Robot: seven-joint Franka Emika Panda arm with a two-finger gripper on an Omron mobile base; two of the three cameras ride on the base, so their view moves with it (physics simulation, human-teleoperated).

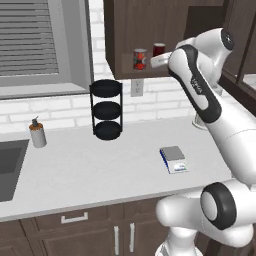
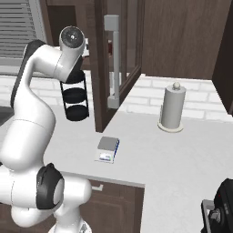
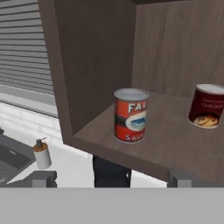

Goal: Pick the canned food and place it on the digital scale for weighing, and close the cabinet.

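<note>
Likely rigid, smooth, fairly light: red can (image 3: 131,115) upright on cabinet shelf (image 3: 175,144), best pinched mid-body; claw (image 3: 111,178) spread wide, empty.

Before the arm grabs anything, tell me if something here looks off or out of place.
Nothing spilled, tipped or damaged. The cabinet door stands swung open over the counter, which the job expects. The red can and the darker can stand upright and apart on the shelf, and the scale lies flat with nothing on it.
</note>
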